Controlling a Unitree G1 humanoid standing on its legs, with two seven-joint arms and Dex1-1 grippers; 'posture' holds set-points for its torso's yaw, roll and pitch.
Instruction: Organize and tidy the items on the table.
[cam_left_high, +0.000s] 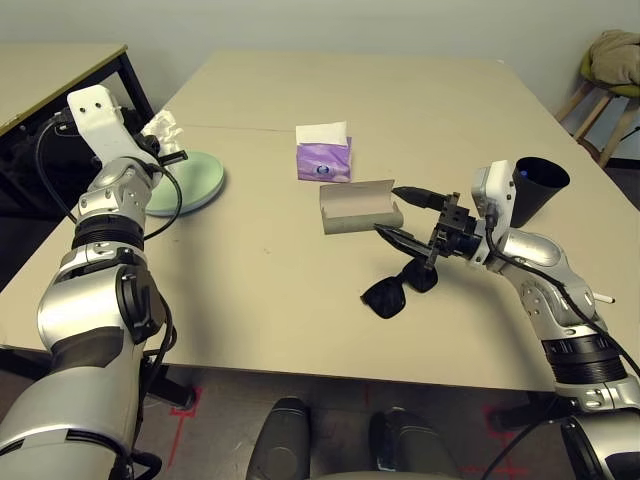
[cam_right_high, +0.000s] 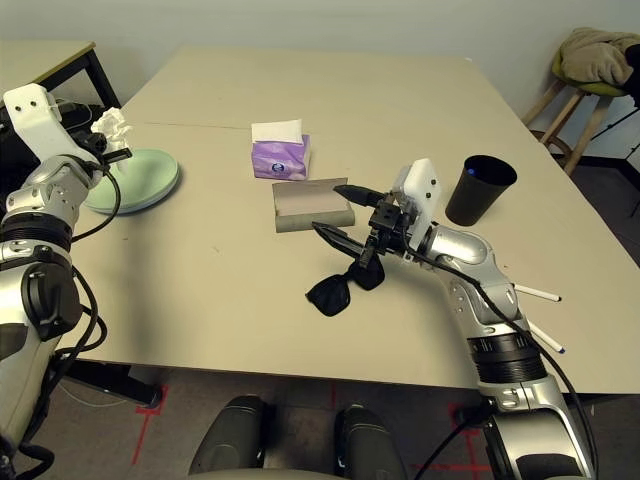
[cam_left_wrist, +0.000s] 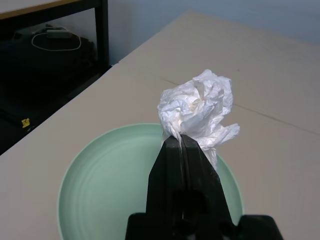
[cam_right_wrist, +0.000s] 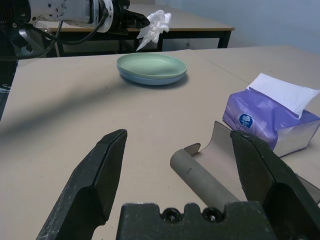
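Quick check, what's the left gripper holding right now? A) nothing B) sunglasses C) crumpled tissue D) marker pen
C: the left gripper is pinched shut on the crumpled white tissue, holding it in the air over the green plate; the sunglasses lie on the table near the open right gripper.
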